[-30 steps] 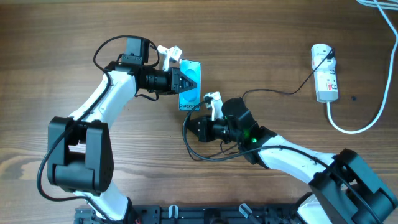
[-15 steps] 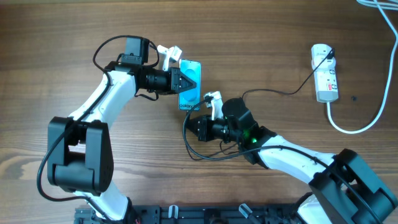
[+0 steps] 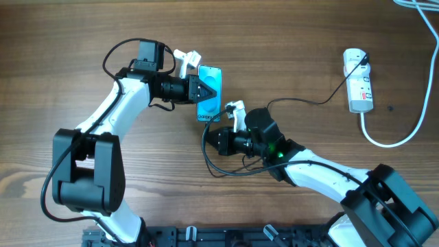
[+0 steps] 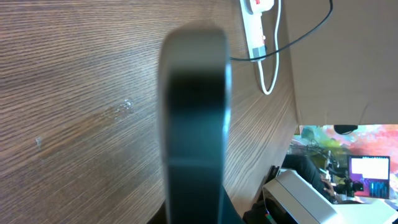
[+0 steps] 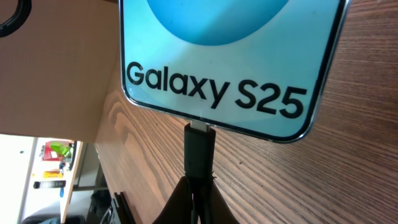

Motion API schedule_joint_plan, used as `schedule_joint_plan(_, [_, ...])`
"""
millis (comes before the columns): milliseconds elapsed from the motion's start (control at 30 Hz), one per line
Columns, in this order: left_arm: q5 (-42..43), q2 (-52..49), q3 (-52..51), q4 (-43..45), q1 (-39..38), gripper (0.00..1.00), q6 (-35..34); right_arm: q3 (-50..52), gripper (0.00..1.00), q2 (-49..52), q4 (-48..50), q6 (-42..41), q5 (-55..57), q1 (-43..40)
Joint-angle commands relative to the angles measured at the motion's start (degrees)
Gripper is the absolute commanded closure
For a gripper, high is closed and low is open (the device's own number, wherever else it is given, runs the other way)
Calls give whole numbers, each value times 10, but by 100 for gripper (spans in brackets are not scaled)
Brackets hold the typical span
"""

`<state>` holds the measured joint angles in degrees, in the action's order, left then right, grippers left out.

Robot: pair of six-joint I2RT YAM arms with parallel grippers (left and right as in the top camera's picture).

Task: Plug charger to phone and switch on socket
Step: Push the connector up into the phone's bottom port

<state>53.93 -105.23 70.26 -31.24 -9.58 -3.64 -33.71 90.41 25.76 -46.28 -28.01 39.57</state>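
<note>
Wooden table, brown grain, both arms reaching toward its middle.

Item 1, phone: near table centre, teal screen up, white border. Gripped through its thickness by left gripper, fingers closed tight on the screen and back. Seen edge-on and blurred from the left wrist.

Item 2, charger: thin black cable, running from socket across to right gripper, looping beneath that arm. Plug tip pinched between narrow, closed fingers, meeting the phone's bottom edge at the port. Possibly only partly inserted; depth not clear from the right wrist view.

Item 3, socket: white strip, well apart at far right, black plug in it, white cord curving away. Untouched by either arm; switch step judged not yet done.

Hazards, as judged:
- Tip off line with the port: would scrape the casing or bend rather than seat.
- Push along the table against a loose hold: would slide the phone away instead of seating the plug.
- Release before full seating: would let the stiff cable spring the tip out.
- Cable loop under right arm: could snag on a reach to the switch and tug the phone.

Markings: "Galaxy S25" in black letters along the screen's lower edge, clear from the right wrist. Red marks on socket, too small to read. No other legible writing.
</note>
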Motion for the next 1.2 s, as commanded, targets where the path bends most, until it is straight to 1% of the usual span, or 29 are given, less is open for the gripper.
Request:
schedule_joint_plan(0, [0, 2, 1, 0, 0, 96, 18, 3, 96, 2, 7, -4, 13, 1])
schedule_joint_plan(300, [0, 2, 1, 0, 0, 96, 18, 3, 96, 2, 17, -3, 13, 1])
schedule_joint_plan(500, [0, 2, 1, 0, 0, 96, 18, 3, 96, 2, -13, -4, 10, 1])
schedule_joint_plan(967, [0, 2, 1, 0, 0, 96, 16, 3, 96, 2, 16, -4, 10, 1])
schedule_joint_plan(1033, [0, 2, 1, 0, 0, 96, -4, 3, 96, 2, 16, -4, 10, 1])
schedule_joint_plan(1100, [0, 2, 1, 0, 0, 96, -40, 3, 96, 2, 15, -4, 10, 1])
schedule_joint_plan(1167, [0, 2, 1, 1, 0, 96, -44, 3, 96, 2, 14, -4, 10, 1])
